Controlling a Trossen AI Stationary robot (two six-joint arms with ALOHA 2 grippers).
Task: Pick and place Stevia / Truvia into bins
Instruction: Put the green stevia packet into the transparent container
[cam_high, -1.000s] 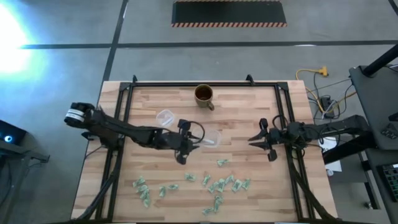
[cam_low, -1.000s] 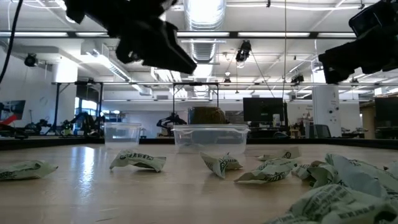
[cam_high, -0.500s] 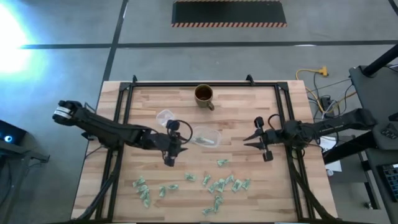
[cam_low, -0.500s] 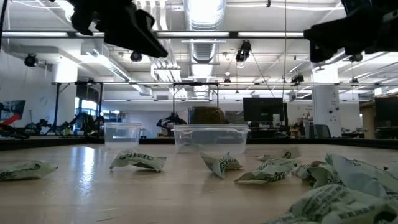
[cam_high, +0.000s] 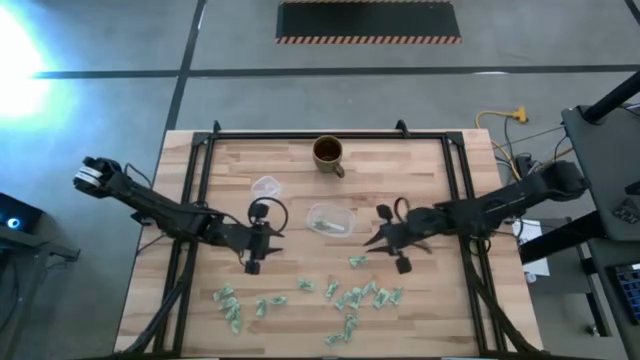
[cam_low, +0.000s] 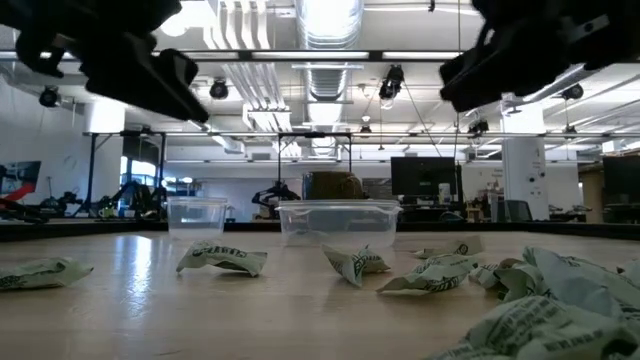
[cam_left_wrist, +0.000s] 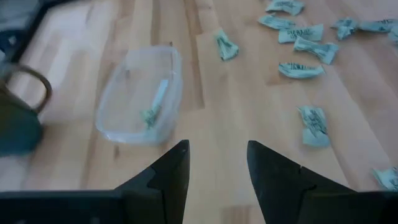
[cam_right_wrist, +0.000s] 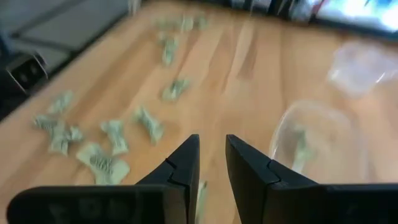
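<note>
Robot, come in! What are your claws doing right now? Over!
Left gripper open, empty. Right gripper open above a sachet. One sachet in tub. Nothing blocking.

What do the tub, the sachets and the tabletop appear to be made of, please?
Tub: clear, thin plastic, probably; the wood grain and a sachet inside show through its walls.
Sachets: seemingly paper, matte, pale green and white with print; they lie creased and crumpled.
Tabletop: wood, apparently butcher-block style; light strips with visible grain and seams, smooth, with a slight sheen in the low view.
</note>
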